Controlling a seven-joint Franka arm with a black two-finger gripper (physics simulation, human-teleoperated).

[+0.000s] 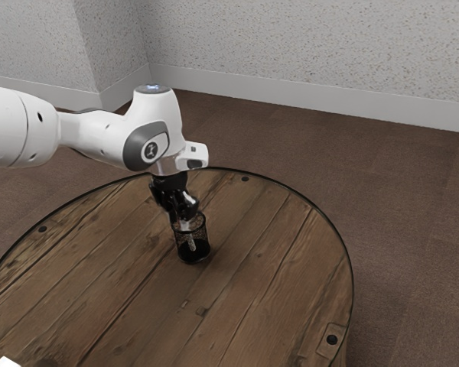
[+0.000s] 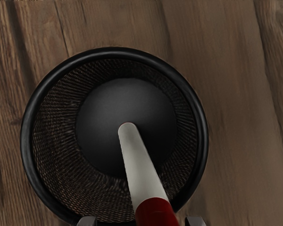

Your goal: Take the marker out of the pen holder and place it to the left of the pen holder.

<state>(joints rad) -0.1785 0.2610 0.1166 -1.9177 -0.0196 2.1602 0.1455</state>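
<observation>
Gripper [image 1: 187, 217], exterior view: at the pen holder's [image 1: 203, 251] mouth.
Marker [image 1: 191, 243], exterior view: inside the holder, steeply tilted.
Fingers, wrist view: parted around the marker's red end [image 2: 155, 213], not gripping.
Marker's long axis, wrist view: white end down in the holder, red end up toward the gripper.
Progress: reached, it seems; grasp, lift-out and placing left.

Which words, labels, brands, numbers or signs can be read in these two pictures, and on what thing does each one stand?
Readable text: none.
Robot arm, round dark badge: a small white sign, too small to read.
Robot arm, top: a small bluish mark, too small to read.
Marker: no text seen.
Pen holder: no text seen.
</observation>
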